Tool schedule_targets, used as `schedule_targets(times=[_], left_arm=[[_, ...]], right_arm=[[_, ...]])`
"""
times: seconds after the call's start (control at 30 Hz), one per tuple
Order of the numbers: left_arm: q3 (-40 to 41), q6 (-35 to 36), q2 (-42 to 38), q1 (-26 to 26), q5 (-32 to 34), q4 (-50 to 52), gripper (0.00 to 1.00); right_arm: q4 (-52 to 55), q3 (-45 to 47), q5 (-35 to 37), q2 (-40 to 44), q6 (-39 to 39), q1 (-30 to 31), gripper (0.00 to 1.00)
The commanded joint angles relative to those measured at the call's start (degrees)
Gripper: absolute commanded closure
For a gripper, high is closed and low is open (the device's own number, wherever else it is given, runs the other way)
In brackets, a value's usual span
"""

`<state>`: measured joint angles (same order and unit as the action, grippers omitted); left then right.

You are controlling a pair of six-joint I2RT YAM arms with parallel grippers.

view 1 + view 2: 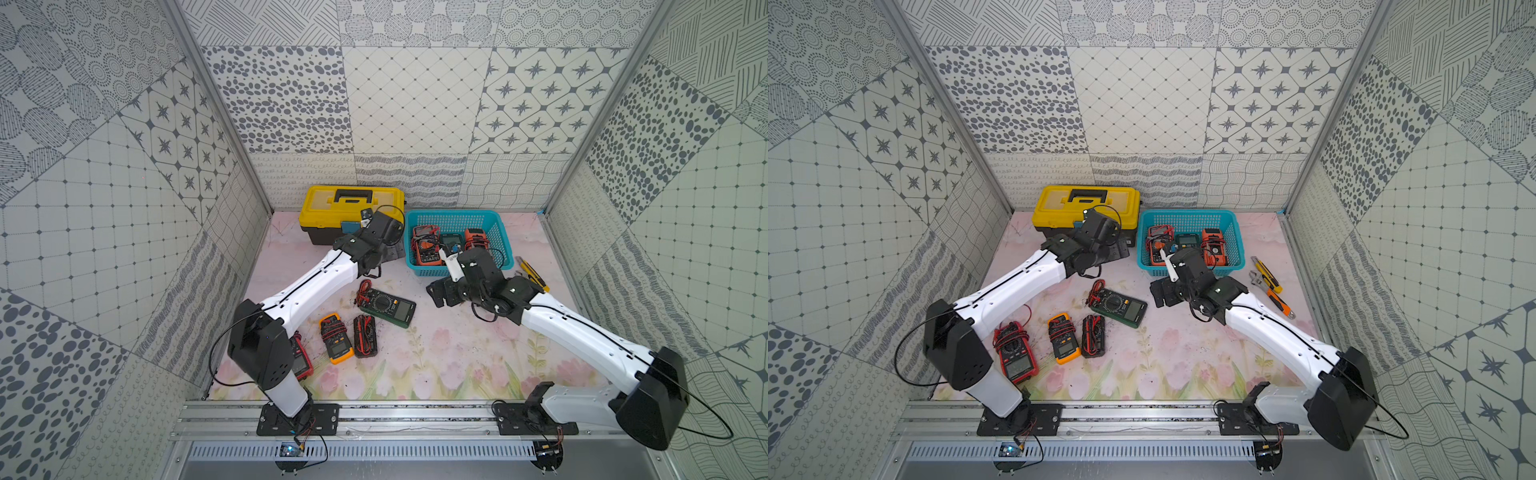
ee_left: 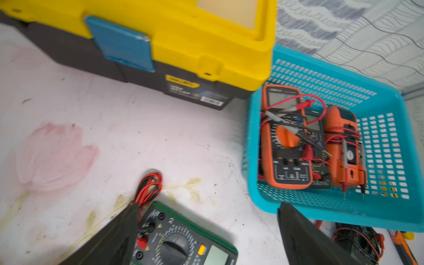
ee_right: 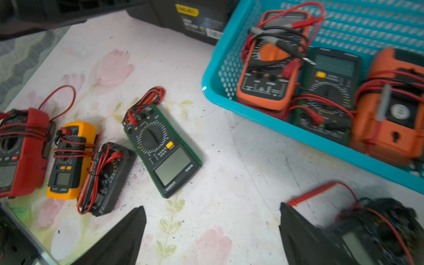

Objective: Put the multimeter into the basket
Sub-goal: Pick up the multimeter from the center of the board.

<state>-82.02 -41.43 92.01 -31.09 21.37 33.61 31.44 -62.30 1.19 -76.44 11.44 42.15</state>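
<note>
Left gripper (image 2: 206,204) and right gripper (image 3: 211,206) both gape wide and empty (nothing grabbed yet), but the leads (image 3: 146,96) on the green multimeter (image 3: 163,149) could snag the basket (image 3: 229,104) rim going in.

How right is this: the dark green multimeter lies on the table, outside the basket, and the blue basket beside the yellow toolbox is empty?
Not quite: the basket is not empty. The right wrist view shows at least three multimeters in it. The dark green multimeter does lie on the table, outside the basket, and the basket stands beside the yellow toolbox.
</note>
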Motion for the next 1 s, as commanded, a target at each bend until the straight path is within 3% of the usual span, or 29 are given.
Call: schedule_targets(times=[0.0, 0.2, 0.47, 0.7, 0.97], left_arm=[[14.4, -7.6, -11.4, 6.0, -2.7, -9.7, 0.01], [24.2, -10.6, -21.8, 12.0, -1.2, -8.6, 0.01], [29.5, -10.8, -31.2, 13.1, 5.9, -5.6, 0.01], [30.9, -10.0, -34.7, 13.2, 10.0, -4.6, 0.01], [30.8, -9.1, -34.3, 14.1, 10.1, -3.9, 0.01]], right_arm=[[1.6, -4.4, -6.1, -5.9, -8.4, 2.9, 0.05], [6.8, -13.5, -6.4, -19.4, -15.3, 6.9, 0.04], [10.1, -23.1, -7.5, -31.6, -21.6, 7.5, 0.02], [14.1, -31.3, -8.9, -41.0, -26.0, 7.4, 0.02], [17.4, -38.4, -9.8, -48.8, -29.7, 7.3, 0.02]])
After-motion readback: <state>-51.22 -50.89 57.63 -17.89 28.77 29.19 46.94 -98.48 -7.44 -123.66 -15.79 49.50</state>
